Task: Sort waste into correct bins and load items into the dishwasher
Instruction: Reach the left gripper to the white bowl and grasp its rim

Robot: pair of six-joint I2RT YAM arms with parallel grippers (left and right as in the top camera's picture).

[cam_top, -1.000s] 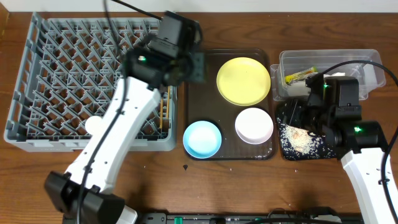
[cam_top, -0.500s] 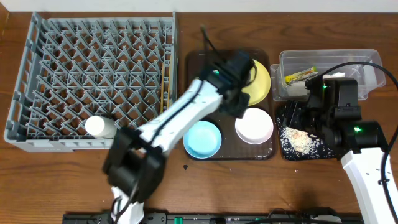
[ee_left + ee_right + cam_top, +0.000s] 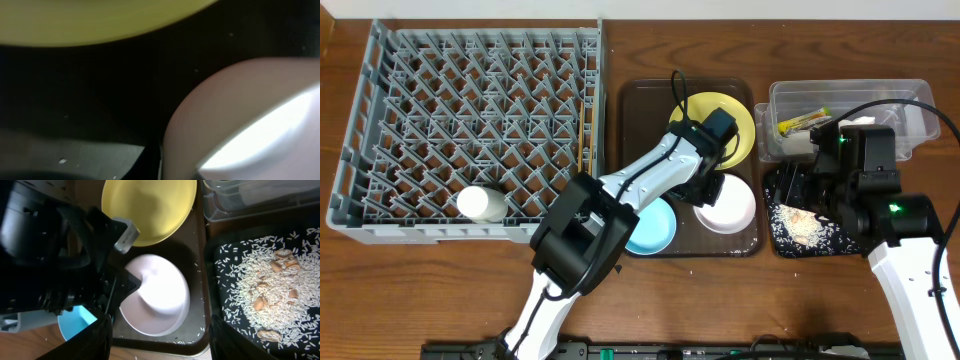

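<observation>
My left gripper [image 3: 704, 190] is low over the dark brown serving tray, at the left rim of the white bowl [image 3: 734, 206]. It also shows in the right wrist view [image 3: 129, 286]. One finger sits just outside the bowl wall [image 3: 240, 115]; the other finger is hidden. The yellow plate [image 3: 715, 125] lies behind it and the light blue bowl [image 3: 656, 226] to its left. My right gripper [image 3: 160, 326] is open and empty above the tray's right edge. The white cup [image 3: 480, 203] and the chopsticks [image 3: 585, 150] are in the grey dish rack [image 3: 380, 120].
The clear tub [image 3: 912, 100] at the back right holds the yellow-green wrapper [image 3: 803, 122]. The black tray [image 3: 225, 255] beside it holds rice scraps [image 3: 260, 280]. A few rice grains lie on the brown serving tray [image 3: 197, 330].
My left arm has swung from above the rack's right side over to the brown tray and come down at the white bowl's rim. The right arm has not moved.
</observation>
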